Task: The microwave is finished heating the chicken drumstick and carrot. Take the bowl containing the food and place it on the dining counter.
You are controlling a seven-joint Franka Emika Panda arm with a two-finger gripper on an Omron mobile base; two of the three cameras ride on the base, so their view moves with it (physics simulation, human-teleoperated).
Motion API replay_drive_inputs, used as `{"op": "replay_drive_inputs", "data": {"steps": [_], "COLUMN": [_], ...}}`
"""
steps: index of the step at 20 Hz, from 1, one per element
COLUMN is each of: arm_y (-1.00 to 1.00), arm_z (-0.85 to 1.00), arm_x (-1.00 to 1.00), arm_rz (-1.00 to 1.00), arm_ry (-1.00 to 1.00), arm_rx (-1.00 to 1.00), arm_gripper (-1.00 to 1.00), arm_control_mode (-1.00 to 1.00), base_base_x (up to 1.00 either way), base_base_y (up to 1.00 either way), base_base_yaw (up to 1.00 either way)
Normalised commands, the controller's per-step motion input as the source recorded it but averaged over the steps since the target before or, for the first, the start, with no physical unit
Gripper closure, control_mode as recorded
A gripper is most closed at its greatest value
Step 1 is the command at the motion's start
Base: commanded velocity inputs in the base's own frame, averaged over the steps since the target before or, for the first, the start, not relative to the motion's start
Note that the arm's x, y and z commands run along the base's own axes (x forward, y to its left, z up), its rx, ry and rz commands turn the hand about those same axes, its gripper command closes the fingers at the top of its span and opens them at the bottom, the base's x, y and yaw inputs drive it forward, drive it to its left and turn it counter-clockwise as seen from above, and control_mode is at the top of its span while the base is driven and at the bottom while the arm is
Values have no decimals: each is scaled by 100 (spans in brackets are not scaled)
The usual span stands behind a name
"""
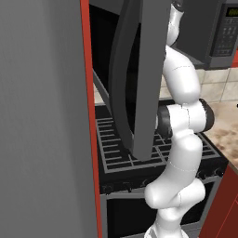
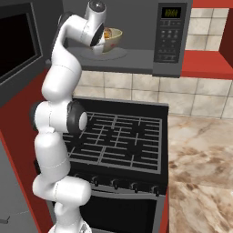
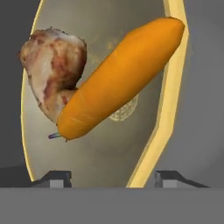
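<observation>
The carrot point(image 3: 120, 78) lay closest to the hand camera, a fat orange stick running diagonally across the inside of the bowl point(image 3: 177, 65), its thicker end pressed against the chicken drumstick point(image 3: 52, 70), which sat beside it against the bowl's wall. The two dark fingertips point(image 3: 54, 178) rose at the bottom of that view, one on either side of the cream rim – the rim's edge came down between them, but whether the gripper point(image 3: 114, 178) was pinched on it or merely straddling it could not be told.

From the right base view the bowl point(image 2: 113, 38) sat inside the open microwave point(image 2: 170, 34), resting on the round glass turntable point(image 2: 109, 54), with a fleck of orange and brown showing above its rim. The white arm point(image 2: 59, 118) reached up from the lower left, its wrist bent over so the hand came down at the bowl's near-left side, hiding the fingers. The microwave's button panel point(image 2: 168, 38) stood to the right of the cavity.

Below lay the grated stovetop point(image 2: 120, 141) – black, with a row of knobs along its front – and to its right the veined marble counter point(image 2: 200, 159). In the left base view the swung-open microwave door point(image 1: 139, 79) hung in front of the arm
</observation>
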Motion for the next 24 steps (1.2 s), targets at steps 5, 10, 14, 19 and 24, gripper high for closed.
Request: {"op": "replay_drive_inputs", "data": {"steps": [5,10,14,19,24], "arm_y": [0,0,-1,-6,-8], "arm_z": [-5,0,0,0,0], "arm_x": [2,-1,-43,-92,-100], "arm_rz": [0,0,0,0,0], "arm_ry": [0,0,0,-6,-11], "arm_rx": [0,0,0,5,12], "arm_gripper": [100,100,100,100,100], "arm_control_mode": [-100,-100,-100,-100,-100], "base_base_x": [0,0,0,0,0], "base_base_y": [0,0,0,0,0], "base_base_yaw": [0,0,0,0,0]}}
